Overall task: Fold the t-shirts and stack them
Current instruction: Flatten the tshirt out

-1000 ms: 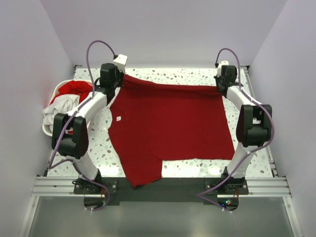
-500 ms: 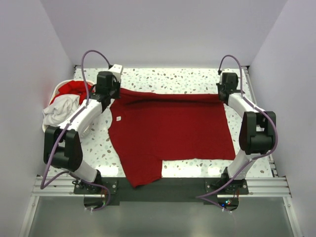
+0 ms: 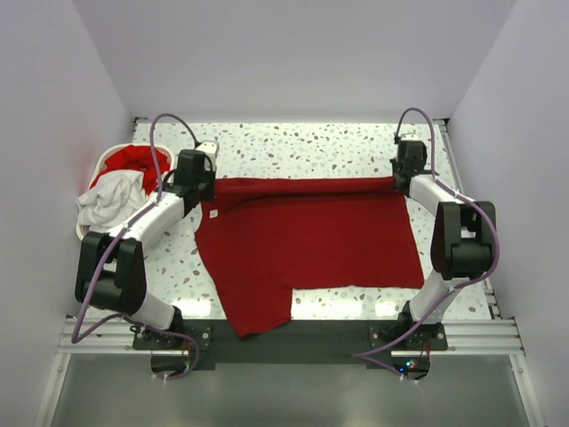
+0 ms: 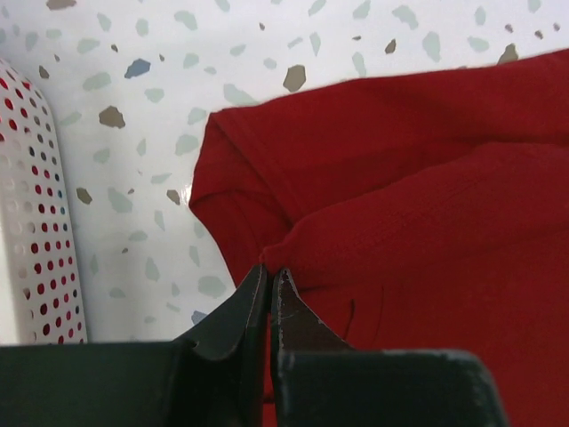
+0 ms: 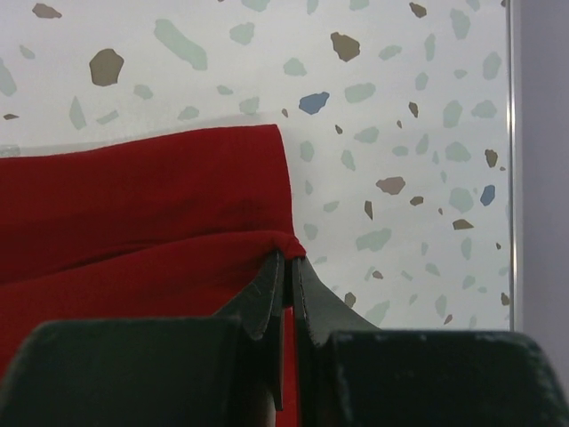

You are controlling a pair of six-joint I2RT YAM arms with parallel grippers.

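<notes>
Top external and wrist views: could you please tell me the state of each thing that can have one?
red t-shirt on the table: spread out, far edge doubled over onto itself
left gripper: shut on that shirt's far left corner
right gripper: shut on its far right corner
laundry basket: upright, holding cloth
white t-shirt: crumpled, draped over the basket's rim
red t-shirt in the basket: crumpled, unfolded
</notes>
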